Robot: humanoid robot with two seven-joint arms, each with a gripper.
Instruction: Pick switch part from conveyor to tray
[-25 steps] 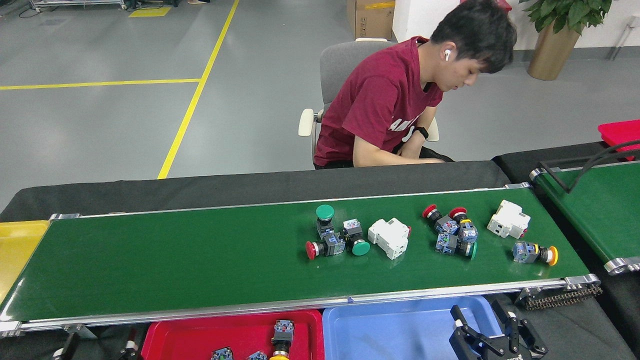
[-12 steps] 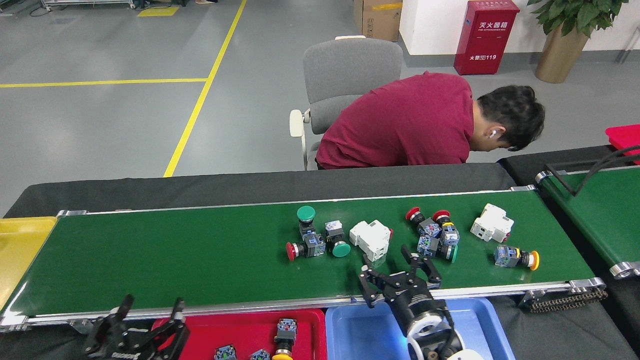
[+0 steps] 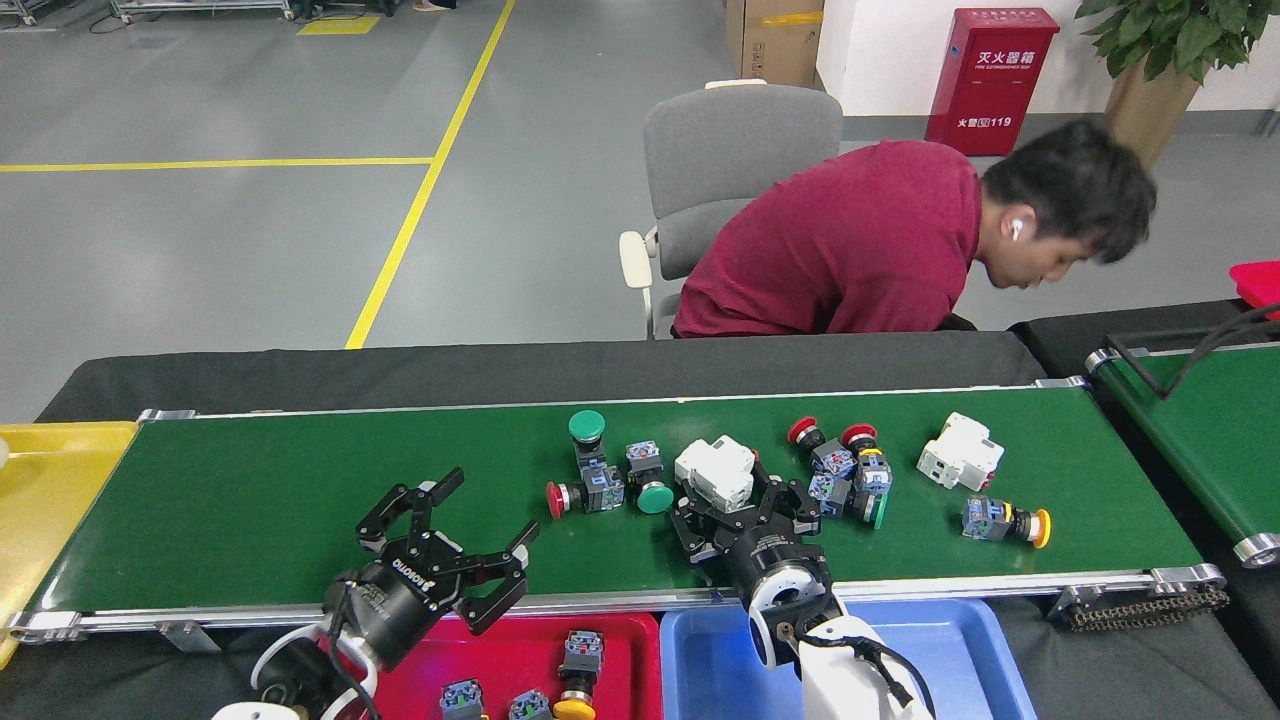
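Switch parts lie scattered on the long green conveyor (image 3: 300, 500). Its middle holds a white breaker-like part (image 3: 715, 472), and my right gripper (image 3: 742, 503) stands open around that part's near side, one finger on each side. Left of it is a cluster of red and green push-button switches (image 3: 600, 480). A second cluster (image 3: 845, 470), another white part (image 3: 960, 450) and a yellow-capped switch (image 3: 1005, 522) lie to the right. My left gripper (image 3: 470, 525) hangs open and empty over the belt's near edge. Below the near rail sit a red tray (image 3: 620, 640) and a blue tray (image 3: 960, 650).
Several switches lie in the red tray. A yellow tray (image 3: 50, 480) sits at the belt's left end and a second green belt (image 3: 1200, 430) at the right. Behind the conveyor a person in a red shirt (image 3: 860, 250) leans forward from a grey chair.
Both arms have moved forward from below the near rail. The right gripper has advanced onto the belt around the white part. The parts have drifted left. The person has bent down.
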